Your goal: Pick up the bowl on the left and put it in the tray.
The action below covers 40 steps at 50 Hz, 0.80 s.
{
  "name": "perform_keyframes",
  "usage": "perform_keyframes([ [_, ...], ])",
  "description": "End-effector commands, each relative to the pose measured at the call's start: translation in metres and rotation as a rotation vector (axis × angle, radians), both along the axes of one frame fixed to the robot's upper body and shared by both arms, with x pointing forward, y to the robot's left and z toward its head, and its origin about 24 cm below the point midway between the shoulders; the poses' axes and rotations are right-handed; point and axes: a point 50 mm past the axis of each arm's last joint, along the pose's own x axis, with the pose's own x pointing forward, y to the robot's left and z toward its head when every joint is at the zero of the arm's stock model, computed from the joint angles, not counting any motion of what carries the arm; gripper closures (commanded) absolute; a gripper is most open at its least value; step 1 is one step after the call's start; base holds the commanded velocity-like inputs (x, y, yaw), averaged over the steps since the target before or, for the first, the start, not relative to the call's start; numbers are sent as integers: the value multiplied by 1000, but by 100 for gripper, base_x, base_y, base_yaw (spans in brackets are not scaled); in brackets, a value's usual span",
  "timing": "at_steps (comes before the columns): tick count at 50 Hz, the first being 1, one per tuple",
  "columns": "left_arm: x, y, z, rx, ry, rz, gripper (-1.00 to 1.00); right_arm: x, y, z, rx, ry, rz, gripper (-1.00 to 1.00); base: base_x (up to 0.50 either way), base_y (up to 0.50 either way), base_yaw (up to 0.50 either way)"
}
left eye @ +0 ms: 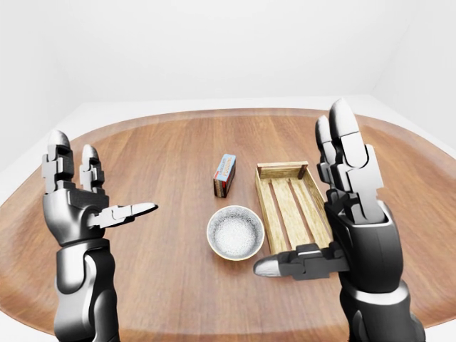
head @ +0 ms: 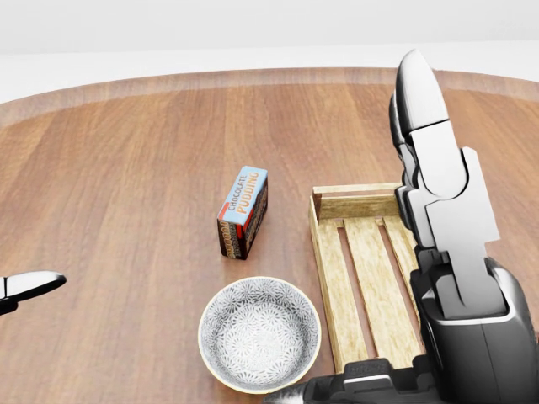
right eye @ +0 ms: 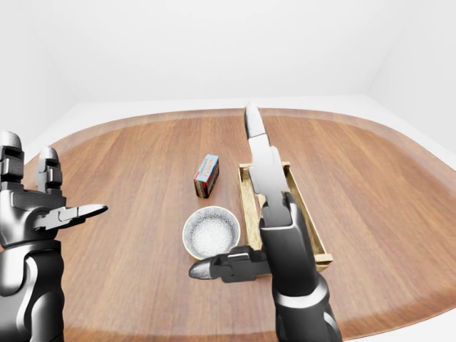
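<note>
Just left of my open right robot hand [left eye: 356, 214], the nearer one, lies the round white patterned bowl [left eye: 235, 233].

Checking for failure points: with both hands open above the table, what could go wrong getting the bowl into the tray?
The bowl lies close beside the tray's left wall, so a grasp at its rim could shove it against the wood. The pudding box stands above it in the head view; an overshoot may topple it. The right hand hides part of the tray there.
</note>
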Motion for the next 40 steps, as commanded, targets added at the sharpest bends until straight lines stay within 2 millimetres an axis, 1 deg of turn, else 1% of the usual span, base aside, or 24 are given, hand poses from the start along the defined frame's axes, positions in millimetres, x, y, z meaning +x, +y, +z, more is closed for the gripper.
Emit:
perform_keyframes([
  [1, 0, 1, 2, -2, -7, 3, -100, 4, 13, 14, -189, -99, -10, -100, 0, 0, 0],
  [4, 0, 2, 3, -3, -12, 5, -100, 7, 16, 13, -237, -92, -14, -100, 0, 0, 0],
  [5, -3, 3, 4, -8, -23, 6, -100, 39, 52, -33, -429, 117, 121, -100, 0, 0, 0],
  [6, -3, 3, 4, -8, -23, 7, -100, 42, 54, -38, -457, 146, 117, -100, 0, 0, 0],
  [8, -3, 3, 5, -9, -25, 8, -100, 43, 54, -40, -473, 176, 124, -100, 0, 0, 0],
  [11, -4, 3, 5, -10, -27, 8, -100, 50, 49, -46, -493, 225, 82, -100, 0, 0, 0],
  [15, -4, 2, 5, -8, -25, 6, -100, 48, 50, -46, -513, 235, 78, -100, 0, 0, 0],
  [19, -3, 1, 3, -6, -18, 4, -100, 51, 52, -54, -549, 270, 68, -100, 0, 0, 0],
  [25, -3, 2, 4, -6, -20, 5, -100, 54, 53, -59, -570, 299, 60, -100, 0, 0, 0],
  [27, -1, 3, 3, -8, -13, 6, -100, 55, 53, -66, -572, 333, 68, -100, 0, 0, 0],
  [36, -2, 3, 4, -9, -18, 8, -100, 58, 54, -79, -606, 389, 75, -100, 0, 0, 0],
  [40, -2, 2, 4, -8, -19, 6, -100, 61, 52, -87, -619, 426, 70, -100, 0, 0, 0],
])
